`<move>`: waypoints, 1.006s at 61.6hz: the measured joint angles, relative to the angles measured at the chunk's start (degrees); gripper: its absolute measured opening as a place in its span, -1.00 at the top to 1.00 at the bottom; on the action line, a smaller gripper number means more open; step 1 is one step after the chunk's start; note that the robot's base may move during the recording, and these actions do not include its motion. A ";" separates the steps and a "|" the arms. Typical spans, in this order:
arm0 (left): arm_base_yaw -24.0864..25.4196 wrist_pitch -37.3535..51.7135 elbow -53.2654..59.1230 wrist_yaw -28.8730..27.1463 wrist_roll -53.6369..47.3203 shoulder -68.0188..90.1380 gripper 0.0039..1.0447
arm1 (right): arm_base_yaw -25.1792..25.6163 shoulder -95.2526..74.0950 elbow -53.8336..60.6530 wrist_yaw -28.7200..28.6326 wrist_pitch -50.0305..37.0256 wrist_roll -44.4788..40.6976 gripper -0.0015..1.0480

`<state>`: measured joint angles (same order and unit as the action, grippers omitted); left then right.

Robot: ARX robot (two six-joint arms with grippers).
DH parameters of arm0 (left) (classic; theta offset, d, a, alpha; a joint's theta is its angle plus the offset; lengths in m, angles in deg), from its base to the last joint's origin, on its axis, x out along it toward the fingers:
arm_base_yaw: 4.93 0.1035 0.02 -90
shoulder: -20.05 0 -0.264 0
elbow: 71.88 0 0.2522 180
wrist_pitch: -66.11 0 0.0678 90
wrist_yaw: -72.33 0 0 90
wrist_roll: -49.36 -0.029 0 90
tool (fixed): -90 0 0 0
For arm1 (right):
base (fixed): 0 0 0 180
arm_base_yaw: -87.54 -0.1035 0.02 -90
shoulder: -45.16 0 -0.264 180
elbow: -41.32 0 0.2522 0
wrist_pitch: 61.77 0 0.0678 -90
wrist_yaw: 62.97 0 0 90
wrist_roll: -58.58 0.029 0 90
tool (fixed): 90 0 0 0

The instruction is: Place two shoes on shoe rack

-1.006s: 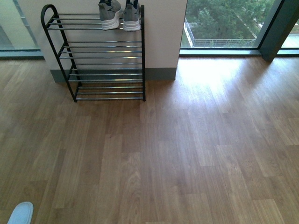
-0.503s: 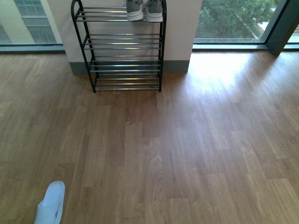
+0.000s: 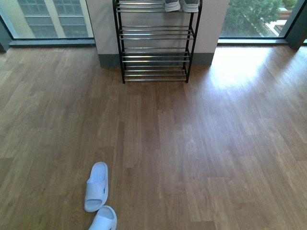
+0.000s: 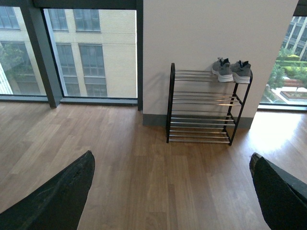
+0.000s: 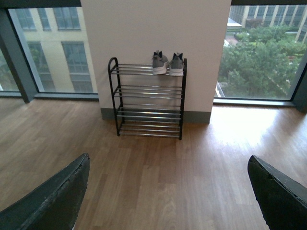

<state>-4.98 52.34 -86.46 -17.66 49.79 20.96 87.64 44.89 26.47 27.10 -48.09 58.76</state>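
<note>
The two shoes (image 3: 182, 5), grey with white soles, stand side by side at the right end of the top tier of the shoe rack (image 3: 154, 33), which sits against the wall far ahead. Only their toes show in the front view. The left wrist view shows both shoes (image 4: 231, 71) on the rack (image 4: 204, 101), and my left gripper (image 4: 171, 158) open over bare floor well short of it. In the right wrist view the pair (image 5: 168, 63) is on the rack (image 5: 148, 91), and my right gripper (image 5: 169, 159) is open and holds nothing. Neither arm shows in the front view.
Two white slippers (image 3: 97, 186) lie on the wooden floor at the near left. Large windows (image 3: 48, 18) flank the wall pillar behind the rack. Sunlit floor (image 3: 249, 62) spreads to the right of the rack.
In the front view the rack has shifted right and up, so only the shoes' toes show. The white slippers have come further into view at the lower left.
</note>
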 joint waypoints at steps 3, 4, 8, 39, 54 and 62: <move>0.00 0.00 0.02 0.00 0.00 0.00 -0.83 | 0.00 0.00 0.00 -0.09 0.02 -0.02 -0.82; 0.00 0.00 0.00 0.00 0.00 0.00 -0.83 | 0.00 0.00 0.00 0.00 0.02 0.00 -0.82; 0.00 0.00 0.00 0.00 0.00 0.00 -0.83 | 0.00 0.00 0.00 -0.07 0.02 -0.02 -0.82; 0.00 0.00 0.02 -0.09 0.02 0.00 -0.83 | 0.00 0.00 0.00 -0.22 0.07 0.00 -0.82; 0.00 0.00 0.02 -0.02 0.00 0.00 -0.83 | 0.00 0.04 0.00 -0.22 0.07 0.00 -0.82; 0.00 0.00 0.02 -0.02 0.00 0.00 -0.83 | 0.00 0.04 0.00 -0.22 0.07 0.00 -0.82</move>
<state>-4.98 52.34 -86.44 -17.68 49.79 20.96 87.64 44.93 26.47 26.88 -48.02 58.76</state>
